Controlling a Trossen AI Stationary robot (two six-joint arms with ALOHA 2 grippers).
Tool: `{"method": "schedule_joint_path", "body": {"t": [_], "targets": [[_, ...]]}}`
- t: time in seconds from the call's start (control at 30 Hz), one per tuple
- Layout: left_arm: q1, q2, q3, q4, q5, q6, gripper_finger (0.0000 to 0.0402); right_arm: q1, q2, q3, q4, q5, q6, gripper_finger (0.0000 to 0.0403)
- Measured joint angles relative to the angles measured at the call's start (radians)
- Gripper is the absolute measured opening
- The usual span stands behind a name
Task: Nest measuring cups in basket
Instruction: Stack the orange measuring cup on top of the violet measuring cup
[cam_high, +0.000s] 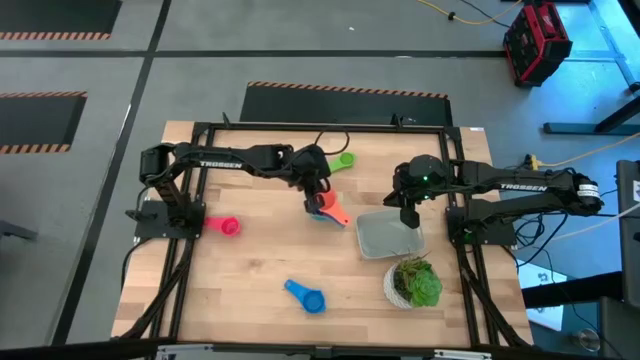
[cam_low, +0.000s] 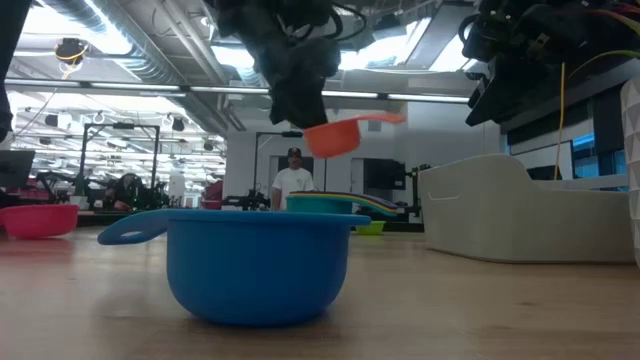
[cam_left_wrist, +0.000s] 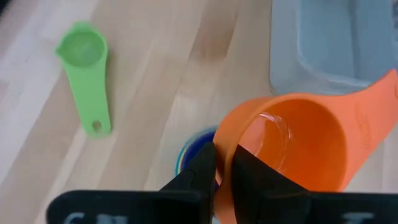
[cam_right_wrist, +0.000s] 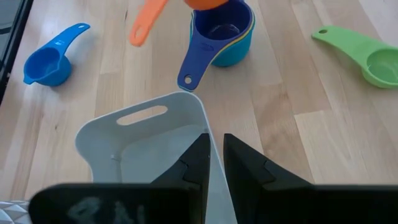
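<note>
The measuring cups are scattered: an orange cup (cam_left_wrist: 292, 146) hangs in the left claw (cam_left_wrist: 224, 171), clenched on its rim, directly above a small stack (cam_right_wrist: 222, 38) of cups already nested on the bench (cam_high: 260, 260), the purple one on top with teal and yellow showing beneath. A green cup (cam_high: 343, 160) lies beyond the stack, a pink cup (cam_high: 228, 227) sits near the left arm's base, and a blue cup (cam_high: 307, 297) rests toward the front edge. The basket (cam_high: 388, 235) stands just beside the stack, with no cups visible in it, and the right claw (cam_right_wrist: 214, 163) hangs still above it, empty. To seat the orange cup well, I would judge it best to level the bowl so its mouth faces up, centre it over the purple cup, and turn the handle to run alongside the purple handle so the two do not clash. Then lower straight down until the bowl settles, and only then let go, since a tilted drop may tip the stack. A potted plant (cam_high: 415, 282) sits near the basket.
</note>
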Motion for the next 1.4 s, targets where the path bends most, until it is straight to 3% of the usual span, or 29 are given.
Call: {"method": "schedule_joint_path", "body": {"t": [0.9,1.4], "targets": [[-0.005,0.129,-0.001,-0.007,-0.017,-0.001,0.0028,0.0,0.001,0.0,0.014,0.0,-0.001,0.0051],[-0.002,0.123,-0.001,-0.017,-0.029,-0.055,0.0128,0.0,0.001,0.0,0.014,0.0,-0.001,0.0051]]}}
